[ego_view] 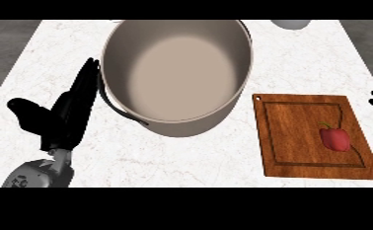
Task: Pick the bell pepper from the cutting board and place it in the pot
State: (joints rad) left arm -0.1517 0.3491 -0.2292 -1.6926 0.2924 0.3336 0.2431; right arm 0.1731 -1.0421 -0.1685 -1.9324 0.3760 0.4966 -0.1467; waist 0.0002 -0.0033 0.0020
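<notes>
A red bell pepper with a short stem lies on the right half of the wooden cutting board, at the counter's right. A large grey pot stands at the middle back of the counter, with nothing inside it and a dark handle at its lower left. My left hand rests open just left of the pot, fingers straight and pointing up, thumb spread to the left. A tiny black speck at the right edge beside the board is a fingertip of my right hand. The rest of my right hand does not show.
A pale round object peeks in at the top right edge of the counter. White marbled counter top stretches between the pot and the front edge. The counter's left and right edges drop to a dark floor.
</notes>
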